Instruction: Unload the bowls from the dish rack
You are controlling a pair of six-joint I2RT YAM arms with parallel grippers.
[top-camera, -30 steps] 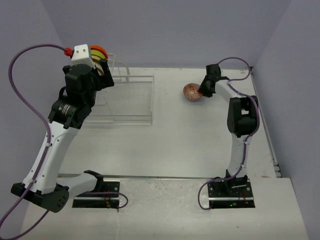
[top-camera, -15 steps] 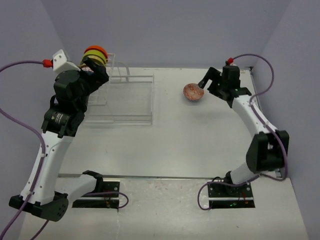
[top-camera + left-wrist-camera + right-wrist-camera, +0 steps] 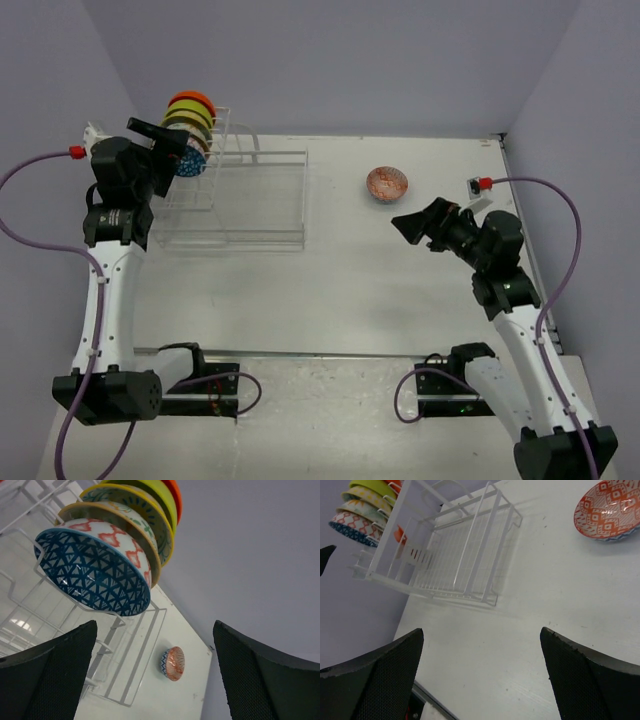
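The dish rack (image 3: 240,205) stands at the back left, and several bowls (image 3: 189,122) stand on edge in its taller end. Nearest my left gripper (image 3: 165,148) is a blue patterned bowl (image 3: 95,572); yellow-rimmed, green and orange ones line up behind it. The left gripper (image 3: 155,625) is open, just in front of that bowl without touching it. A red patterned bowl (image 3: 386,183) sits upright on the table to the right of the rack, and also shows as the red bowl (image 3: 607,510). My right gripper (image 3: 420,225) hangs open and empty, nearer than the red bowl.
The rack's low flat section (image 3: 450,555) holds nothing that shows. The table's right edge (image 3: 530,250) runs close beside the right arm. A purple wall rises behind the rack. Purple cables loop out from both arms.
The right gripper opened, let go of the red bowl and pulled back toward the near right. The left arm swung left and turned its open gripper toward the bowls in the rack.
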